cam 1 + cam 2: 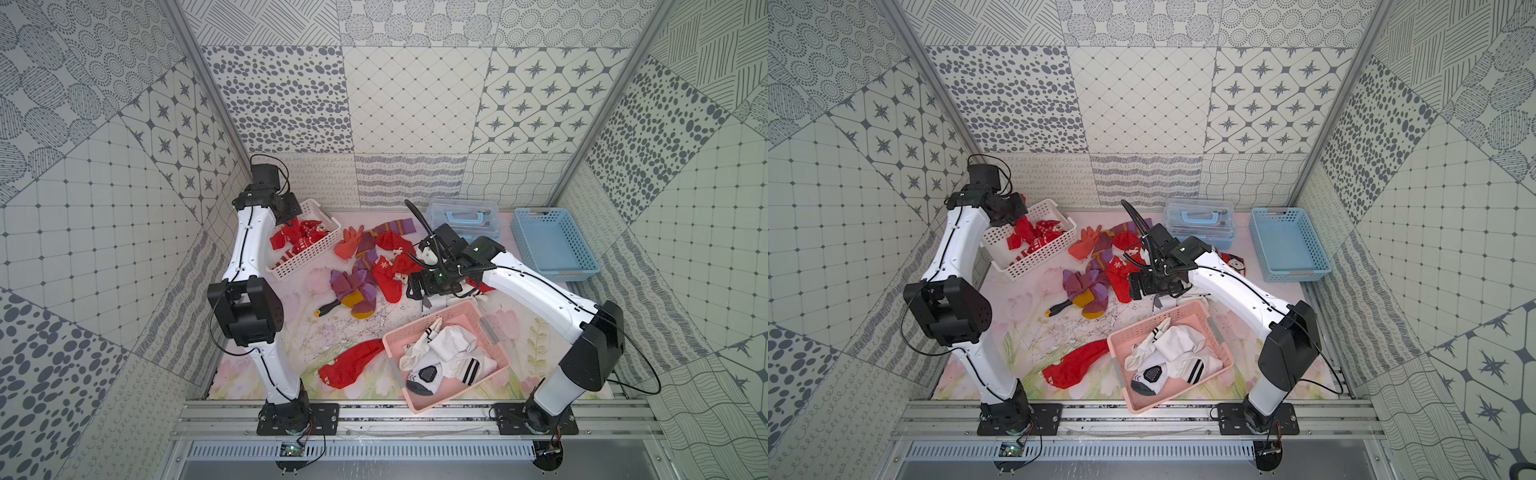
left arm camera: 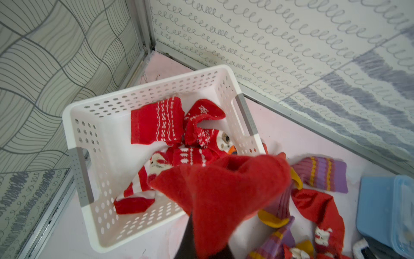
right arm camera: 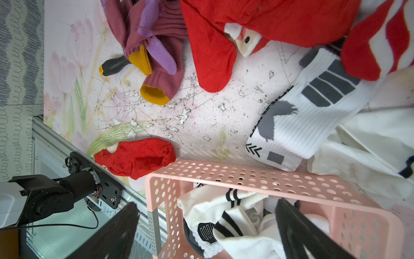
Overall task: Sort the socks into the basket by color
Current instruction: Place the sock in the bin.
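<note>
Socks sorted by colour, red one held over the white basket

Left arm rises from its base at the lower left of both top views, bends at a black elbow and reaches to the upper left, where the left gripper [image 1: 291,219] hangs above the white basket [image 1: 322,249]. Its jaws are clamped on a plain red sock [image 2: 224,190], which droops in front of the wrist camera and hides the fingers. Patterned red socks [image 2: 161,125] already lie in that basket.

Right arm runs from the lower right base up and inward, wrist bent down near the middle of both top views. The right gripper [image 3: 206,233] stands wide and holds nothing, its dark fingers [image 3: 298,231] poised over the pink basket [image 1: 494,365] and the white socks [image 1: 444,357] in it. A white sock with grey marks [image 3: 302,116] lies on the mat just beside that basket.

Purple socks with yellow toes [image 1: 357,291] and more red socks [image 1: 388,278] lie in a heap at the middle, with an orange-red glove [image 1: 349,243] near them. Another red sock [image 1: 349,361] touches the pink basket's near left side. A blue basket [image 1: 582,266] sits at the right.

No writing can be read.
</note>
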Controlling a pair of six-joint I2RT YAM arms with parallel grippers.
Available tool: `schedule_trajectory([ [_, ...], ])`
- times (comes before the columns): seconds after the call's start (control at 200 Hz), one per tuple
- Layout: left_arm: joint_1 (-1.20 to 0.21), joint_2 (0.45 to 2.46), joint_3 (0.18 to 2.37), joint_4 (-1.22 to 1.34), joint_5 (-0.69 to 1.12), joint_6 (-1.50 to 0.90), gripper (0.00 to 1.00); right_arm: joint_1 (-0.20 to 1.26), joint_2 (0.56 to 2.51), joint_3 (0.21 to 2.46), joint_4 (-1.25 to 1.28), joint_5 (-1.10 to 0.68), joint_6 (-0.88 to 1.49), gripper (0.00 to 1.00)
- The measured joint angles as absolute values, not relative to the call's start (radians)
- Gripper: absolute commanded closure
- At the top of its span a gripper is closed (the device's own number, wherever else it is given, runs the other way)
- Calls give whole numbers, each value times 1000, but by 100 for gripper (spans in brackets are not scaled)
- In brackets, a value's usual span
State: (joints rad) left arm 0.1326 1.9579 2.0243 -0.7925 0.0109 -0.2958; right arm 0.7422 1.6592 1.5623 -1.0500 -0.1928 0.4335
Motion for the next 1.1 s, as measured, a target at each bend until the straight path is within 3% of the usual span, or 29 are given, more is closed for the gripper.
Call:
schedule_trajectory([
  [0.755, 191, 2385, 2197, -738, 16, -252, 100, 742, 1695, 1593, -1104, -176, 432, 2],
  [1.1, 191, 2433, 2198, -744, 50, -249, 74, 742, 1713, 1622, -1114, -175, 418, 2],
])
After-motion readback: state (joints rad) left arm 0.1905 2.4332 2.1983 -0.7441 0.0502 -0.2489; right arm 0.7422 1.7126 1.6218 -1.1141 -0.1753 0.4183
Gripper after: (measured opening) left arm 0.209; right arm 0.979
